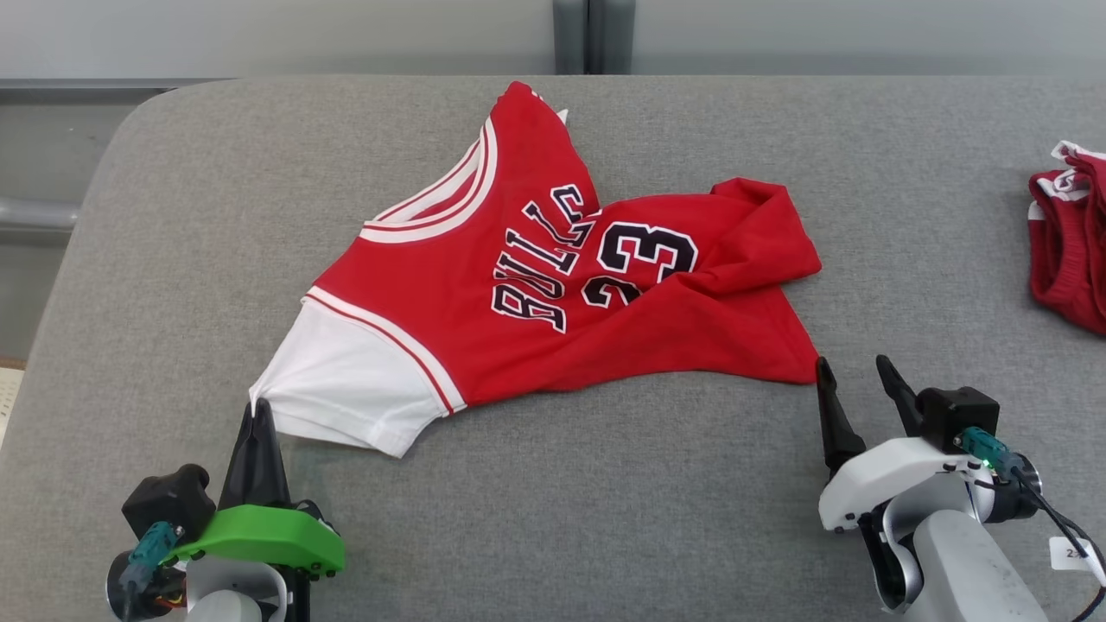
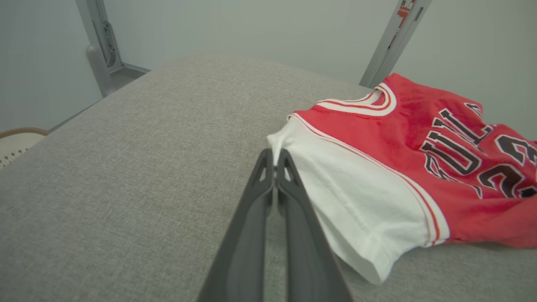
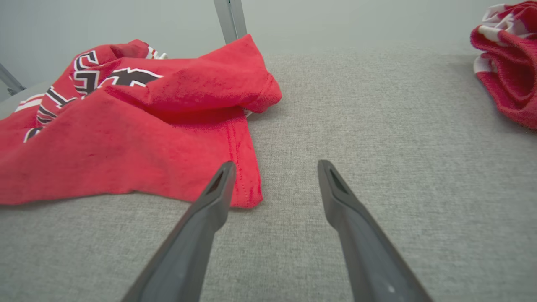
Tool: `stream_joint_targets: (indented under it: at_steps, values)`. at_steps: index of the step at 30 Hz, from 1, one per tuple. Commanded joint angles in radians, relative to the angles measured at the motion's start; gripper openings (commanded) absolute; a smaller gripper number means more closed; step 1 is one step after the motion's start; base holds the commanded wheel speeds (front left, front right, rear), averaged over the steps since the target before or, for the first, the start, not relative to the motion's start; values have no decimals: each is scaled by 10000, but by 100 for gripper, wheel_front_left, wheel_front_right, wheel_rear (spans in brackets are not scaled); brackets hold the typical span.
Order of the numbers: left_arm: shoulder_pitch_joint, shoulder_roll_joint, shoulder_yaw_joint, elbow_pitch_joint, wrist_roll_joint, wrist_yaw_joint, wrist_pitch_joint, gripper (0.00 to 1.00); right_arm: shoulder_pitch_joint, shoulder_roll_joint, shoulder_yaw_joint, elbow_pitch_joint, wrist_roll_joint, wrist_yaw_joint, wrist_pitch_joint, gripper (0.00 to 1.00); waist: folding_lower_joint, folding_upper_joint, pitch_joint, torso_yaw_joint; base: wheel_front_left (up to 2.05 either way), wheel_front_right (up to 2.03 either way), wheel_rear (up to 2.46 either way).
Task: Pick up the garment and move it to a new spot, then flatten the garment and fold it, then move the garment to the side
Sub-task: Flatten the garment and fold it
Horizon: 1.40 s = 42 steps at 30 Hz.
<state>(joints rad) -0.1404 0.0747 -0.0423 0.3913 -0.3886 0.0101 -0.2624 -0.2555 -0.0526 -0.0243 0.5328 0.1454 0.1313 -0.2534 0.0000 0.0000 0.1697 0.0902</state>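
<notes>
The garment (image 1: 518, 285) is a red jersey with dark lettering, the number 23 and a white sleeve, lying crumpled and partly folded over itself on the grey table (image 1: 605, 484). My left gripper (image 1: 258, 408) is shut on the tip of the white sleeve (image 2: 356, 197), whose corner is pinched between the fingertips of that gripper (image 2: 275, 154). My right gripper (image 1: 851, 364) stands open just right of the garment's near red hem corner. In the right wrist view the garment (image 3: 126, 147) lies left of this gripper (image 3: 275, 164), and the left finger (image 3: 209, 205) overlaps the hem corner.
Another red and white bundle of cloth (image 1: 1071, 250) lies at the table's right edge, seen too in the right wrist view (image 3: 507, 54). A metal post (image 1: 592, 34) stands behind the table. A woven basket (image 2: 16, 138) sits beyond the left edge.
</notes>
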Motion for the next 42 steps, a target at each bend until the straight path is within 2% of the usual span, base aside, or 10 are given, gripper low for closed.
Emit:
stream_joint_targets:
  at_steps: [1,11,12,16,22,28,35,42]
  values:
    - [123,15,-21,-53,-93,57,-15,0,-211,-7,18,219,-115,-11,112,100,0,0,21,123,0,0,0]
    - [160,-52,-254,-77,-165,75,-4,0,-997,-26,395,1895,-644,-11,620,100,0,0,2,438,0,0,0]
    - [164,-56,-266,-88,-173,67,-6,0,-1049,-26,427,2036,-594,-11,616,55,0,0,-10,454,0,0,0]
    - [195,-63,-285,-139,-165,25,-14,0,-1288,-17,598,2447,-364,-11,562,2,0,0,-74,458,0,0,0]
    - [239,-64,-318,-344,-67,-53,-22,0,-1565,-26,882,2605,342,-13,297,0,0,0,-241,330,0,0,0]
    - [254,-83,-220,-900,-171,-164,-25,0,-1588,-230,1309,1968,1302,-13,114,0,0,0,-522,-2,0,0,0]
    - [-14,7,-256,-2033,-230,-322,21,0,-1319,-934,1946,-23,2677,-13,217,0,0,0,-972,-525,0,0,0]
    - [-421,466,-494,-4074,169,-344,373,0,-767,-1844,1516,-3071,3305,-11,713,0,0,0,-1465,-914,0,0,0]
